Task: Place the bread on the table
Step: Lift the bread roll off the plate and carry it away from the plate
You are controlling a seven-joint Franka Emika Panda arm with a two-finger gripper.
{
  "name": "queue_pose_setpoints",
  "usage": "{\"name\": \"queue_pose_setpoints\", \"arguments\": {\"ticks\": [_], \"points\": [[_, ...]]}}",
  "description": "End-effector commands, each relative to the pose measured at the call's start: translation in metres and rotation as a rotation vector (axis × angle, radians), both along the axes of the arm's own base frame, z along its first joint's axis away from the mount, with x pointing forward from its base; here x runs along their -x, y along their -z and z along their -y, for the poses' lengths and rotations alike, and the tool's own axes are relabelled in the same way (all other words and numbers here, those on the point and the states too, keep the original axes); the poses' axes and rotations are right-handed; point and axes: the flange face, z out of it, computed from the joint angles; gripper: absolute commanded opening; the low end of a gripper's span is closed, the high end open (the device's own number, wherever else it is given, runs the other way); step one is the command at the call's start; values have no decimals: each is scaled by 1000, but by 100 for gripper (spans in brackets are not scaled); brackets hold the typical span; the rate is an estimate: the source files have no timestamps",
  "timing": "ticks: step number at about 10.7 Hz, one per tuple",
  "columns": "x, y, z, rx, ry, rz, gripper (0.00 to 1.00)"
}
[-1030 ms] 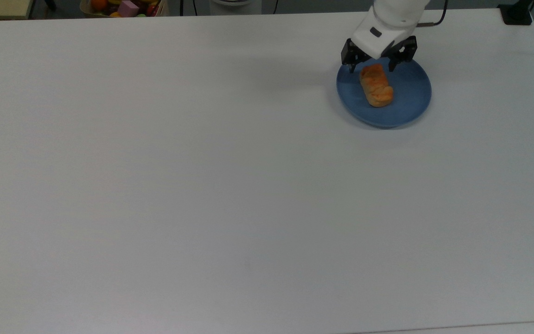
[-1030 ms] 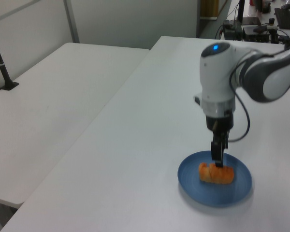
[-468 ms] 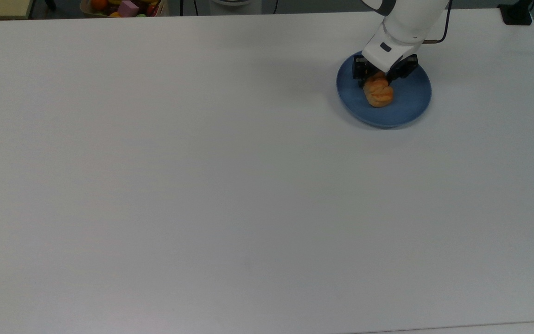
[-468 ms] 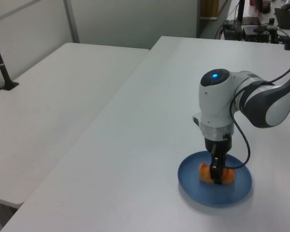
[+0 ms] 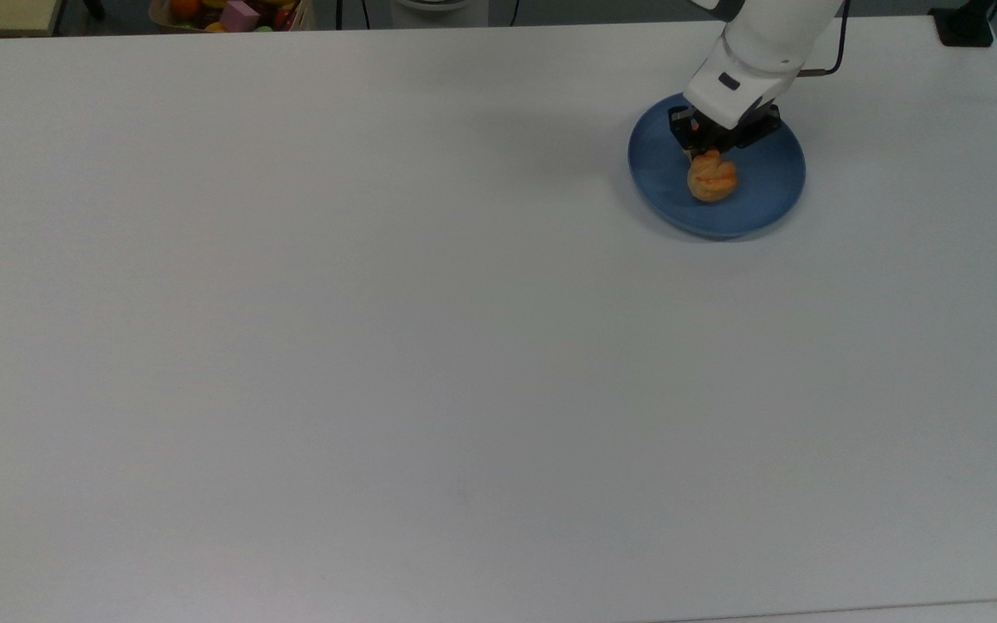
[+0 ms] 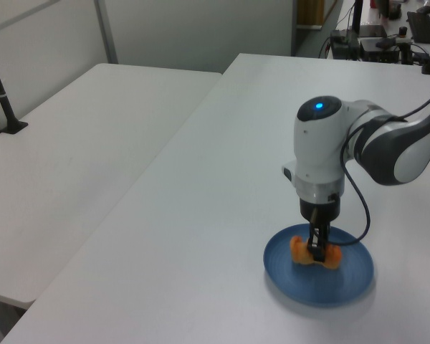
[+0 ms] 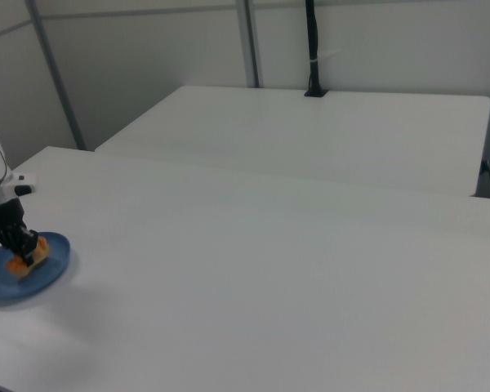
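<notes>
The task stood at its first stage: the bread [image 5: 711,177] lay on the blue plate [image 5: 767,201] near the top view's upper right, and nothing had reached the bare table [image 5: 377,346]. The gripper [image 6: 317,251] had closed its jaws across the roll's middle, an orange end showing on either side in the left view. Lifting and carrying off the plate remained. The arm [image 6: 394,143] reached in, wrist pointing straight down.

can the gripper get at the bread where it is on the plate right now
Yes, it looks so. The gripper is down on the bread with its jaws closed around the middle of it, over the blue plate. Nothing else stands near it on the table.
</notes>
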Motion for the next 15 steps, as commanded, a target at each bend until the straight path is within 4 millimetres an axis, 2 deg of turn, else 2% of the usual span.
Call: {"name": "queue_pose_setpoints", "arguments": {"ticks": [1,3,4,5,7,8,9,11,13,14,15], "points": [[-19,-75,32,66,-4,-1,1],[-49,-129,75,36,1,-44,2],[-64,-152,107,23,-2,-67,2],[-77,-169,141,25,-12,-84,2],[-96,-191,224,21,-26,-108,2],[-103,-195,266,19,-29,-119,2],[-107,-197,306,18,-38,-128,2],[-109,-184,376,13,-47,-154,2],[-101,-170,431,-1,-61,-177,2],[-96,-152,454,-7,-66,-182,2],[-98,-131,468,0,-61,-142,2]]}}
